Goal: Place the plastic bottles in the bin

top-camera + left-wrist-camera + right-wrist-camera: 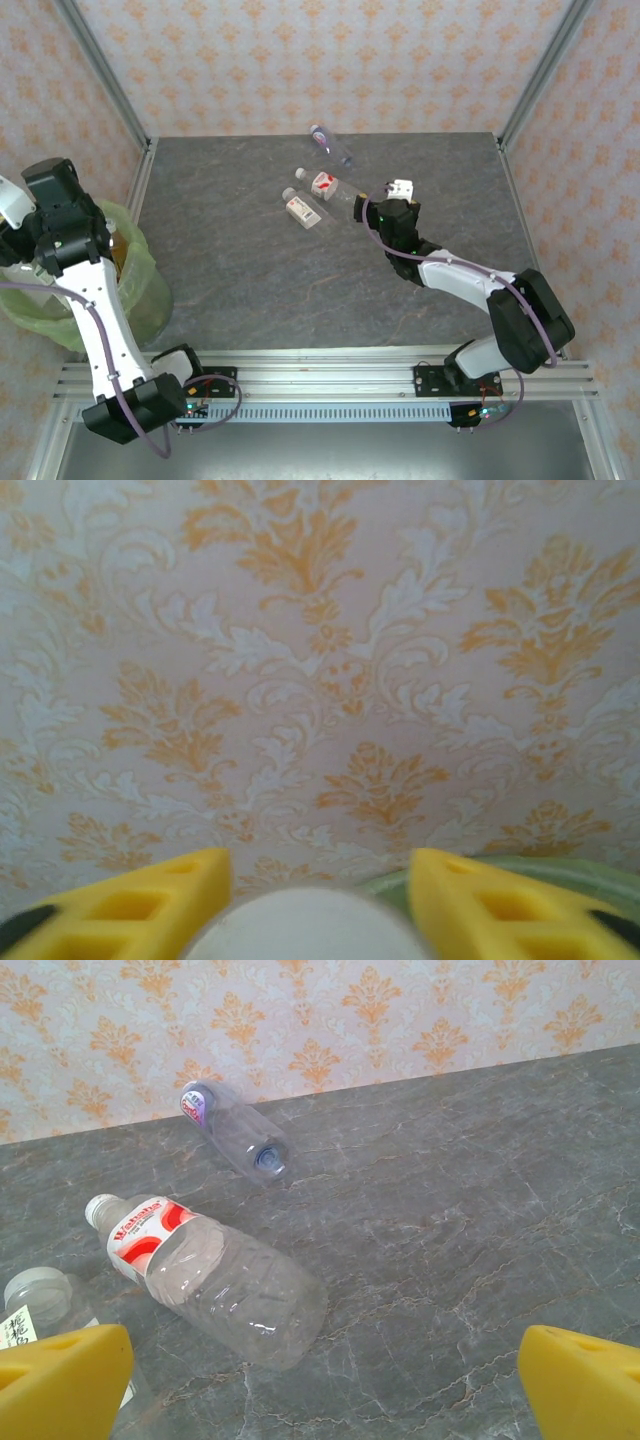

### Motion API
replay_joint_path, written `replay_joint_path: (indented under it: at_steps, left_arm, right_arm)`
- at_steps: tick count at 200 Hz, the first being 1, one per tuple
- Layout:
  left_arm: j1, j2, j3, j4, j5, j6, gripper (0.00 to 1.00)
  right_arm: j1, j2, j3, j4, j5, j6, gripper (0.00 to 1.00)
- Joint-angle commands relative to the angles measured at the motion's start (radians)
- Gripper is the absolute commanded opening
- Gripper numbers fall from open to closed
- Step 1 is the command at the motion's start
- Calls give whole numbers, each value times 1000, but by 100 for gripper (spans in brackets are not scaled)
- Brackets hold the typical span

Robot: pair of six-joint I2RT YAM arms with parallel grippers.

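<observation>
Three plastic bottles lie on the table's far middle: a clear one with a blue cap (330, 145) (235, 1130), a red-white labelled one (325, 185) (215, 1275), and a white-labelled one (303, 208) (35, 1305). My right gripper (385, 205) (320, 1400) hovers just right of them, open wide, with nothing between its fingers. The left arm is raised over the bin (145, 285) (560, 872) at the left edge. My left gripper (320, 875) has its jaws apart around a white round bottle cap (305, 925), with a gap showing beside the right finger.
Patterned walls and metal frame posts (110, 85) enclose the dark stone table (300, 290). Bare table lies in front of the bottles and to their right. The bin stands off the table's left edge.
</observation>
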Motion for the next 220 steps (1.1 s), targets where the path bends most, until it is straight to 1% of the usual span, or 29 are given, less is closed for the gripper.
replay_joint_path:
  at_steps: [1, 5, 13, 30, 44, 53, 76, 113, 149, 167, 197, 220]
  left_arm:
    - [13, 22, 40, -16, -26, -104, 98]
    - [14, 29, 57, -38, -23, -116, 100]
    - [14, 39, 94, -81, 9, -133, 100]
    - [11, 43, 168, -165, 140, -167, 100]
    - [10, 27, 197, -193, 268, -185, 100]
    - [0, 13, 200, -195, 347, -185, 100]
    - [-36, -4, 212, -220, 494, -201, 100]
    - [-123, -30, 209, -199, 760, -220, 100]
    - [-185, -62, 184, -146, 957, -285, 100]
    - [-225, -67, 170, -127, 1021, -310, 100]
    - [-321, -56, 170, -128, 1022, -328, 100]
    - [-412, -42, 172, -115, 1013, -347, 100]
  right_arm:
    - [-5, -19, 2, 19, 0, 5, 99]
    - [-5, -20, 0, 19, 1, 4, 99]
    - [-5, -23, -3, 19, 4, 6, 99]
    - [-5, -31, -14, 17, 10, 7, 99]
    - [-5, -35, -20, 17, 16, 10, 99]
    - [-5, -34, -23, 16, 18, 11, 99]
    - [-5, -35, -22, 12, 18, 24, 99]
    - [-6, -26, 3, -48, 18, 37, 99]
    - [-8, -14, 33, -121, 26, 53, 99]
    - [-12, -17, 31, -125, -3, 52, 99]
    - [-15, -8, 50, -153, -63, 38, 99]
    - [-16, -6, 55, -158, -73, 43, 99]
